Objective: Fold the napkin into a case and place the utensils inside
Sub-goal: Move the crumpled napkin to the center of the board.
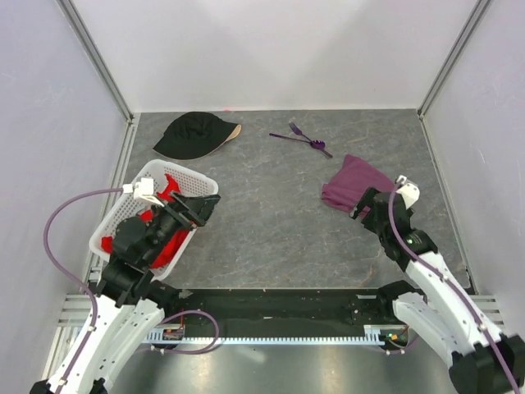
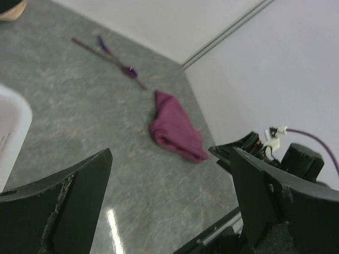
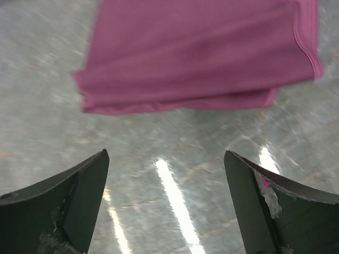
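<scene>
The plum-purple napkin (image 1: 353, 182) lies folded in a loose heap on the grey table at the right. It also shows in the left wrist view (image 2: 176, 127) and fills the top of the right wrist view (image 3: 201, 53). My right gripper (image 1: 363, 207) is open and empty just near of the napkin, not touching it; its jaws stand wide in the right wrist view (image 3: 167, 159). The purple utensils (image 1: 302, 138) lie together at the back centre, also in the left wrist view (image 2: 114, 59). My left gripper (image 1: 201, 207) is open and empty over the basket's right rim.
A white lattice basket (image 1: 125, 215) holding a red cloth (image 1: 171, 190) stands at the left under my left arm. A black cap (image 1: 193, 135) lies at the back left. Grey walls close in the table on three sides.
</scene>
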`<act>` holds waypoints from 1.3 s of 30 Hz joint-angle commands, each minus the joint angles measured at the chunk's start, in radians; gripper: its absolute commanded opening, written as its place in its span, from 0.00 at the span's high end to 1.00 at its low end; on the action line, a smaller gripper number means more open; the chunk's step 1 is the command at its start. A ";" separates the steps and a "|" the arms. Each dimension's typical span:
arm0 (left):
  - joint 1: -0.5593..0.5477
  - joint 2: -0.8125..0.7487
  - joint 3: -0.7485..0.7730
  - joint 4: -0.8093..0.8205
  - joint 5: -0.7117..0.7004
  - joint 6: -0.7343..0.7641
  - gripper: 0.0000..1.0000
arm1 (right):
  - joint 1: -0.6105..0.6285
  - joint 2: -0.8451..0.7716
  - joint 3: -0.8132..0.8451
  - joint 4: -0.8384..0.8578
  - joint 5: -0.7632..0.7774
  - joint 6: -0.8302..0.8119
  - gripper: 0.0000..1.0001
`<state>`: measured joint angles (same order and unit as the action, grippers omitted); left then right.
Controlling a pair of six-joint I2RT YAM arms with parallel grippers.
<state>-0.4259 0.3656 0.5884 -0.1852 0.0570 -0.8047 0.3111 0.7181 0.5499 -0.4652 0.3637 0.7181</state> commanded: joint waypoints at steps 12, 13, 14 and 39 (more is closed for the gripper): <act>0.001 0.130 0.002 -0.138 0.311 0.036 0.01 | -0.121 0.591 0.330 0.201 -0.074 -0.121 0.02; 0.001 0.145 0.001 -0.140 0.335 0.036 0.01 | -0.135 0.669 0.381 0.203 -0.080 -0.131 0.02; 0.001 0.169 -0.002 -0.143 0.383 0.041 0.01 | -0.135 0.705 0.407 0.206 -0.077 -0.147 0.02; 0.001 0.412 0.005 -0.085 0.481 0.104 0.14 | 0.462 0.574 0.179 0.340 -0.286 -0.057 0.16</act>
<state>-0.4259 0.7387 0.5808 -0.3321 0.5091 -0.7334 0.7681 1.4750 0.7254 -0.0994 0.1036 0.6376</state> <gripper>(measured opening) 0.881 0.827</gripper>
